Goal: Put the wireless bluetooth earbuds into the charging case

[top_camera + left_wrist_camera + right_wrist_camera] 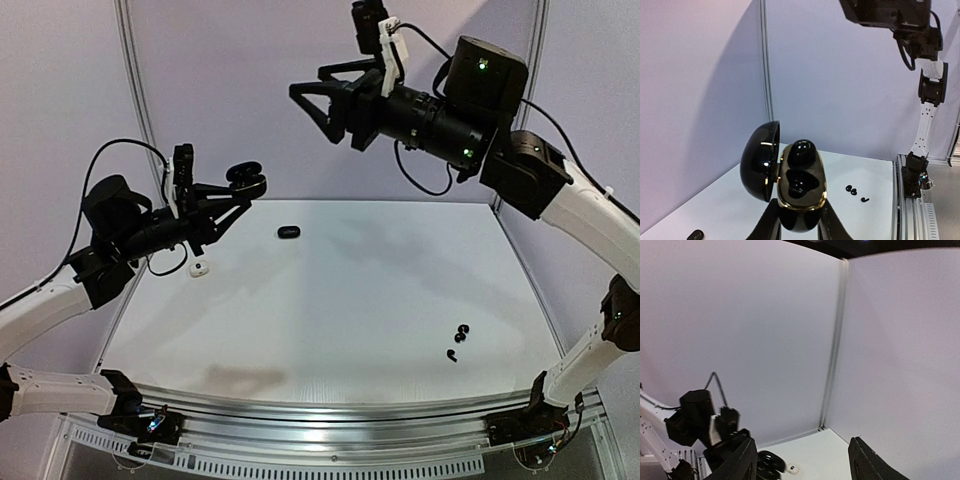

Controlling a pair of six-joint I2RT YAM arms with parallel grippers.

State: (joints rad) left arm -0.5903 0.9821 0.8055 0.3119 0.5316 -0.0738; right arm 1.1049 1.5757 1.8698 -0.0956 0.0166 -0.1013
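Note:
My left gripper (238, 190) is shut on an open black charging case (246, 180) with a gold rim and holds it above the table's far left. In the left wrist view the case (799, 192) sits between my fingers (771, 222) with its lid (759, 161) swung open to the left. One black earbud (803, 150) sits in the far slot; the near slot (797, 183) looks empty. Three small black earbuds (458, 338) lie on the table at the right, also seen in the left wrist view (852, 190). My right gripper (308, 88) is open and empty, raised high above the table's far middle.
A closed black oval case (288, 232) lies at the far middle of the table (330, 330). A small white item (199, 267) lies below the left gripper, also seen in the right wrist view (790, 469). White walls enclose the back and sides.

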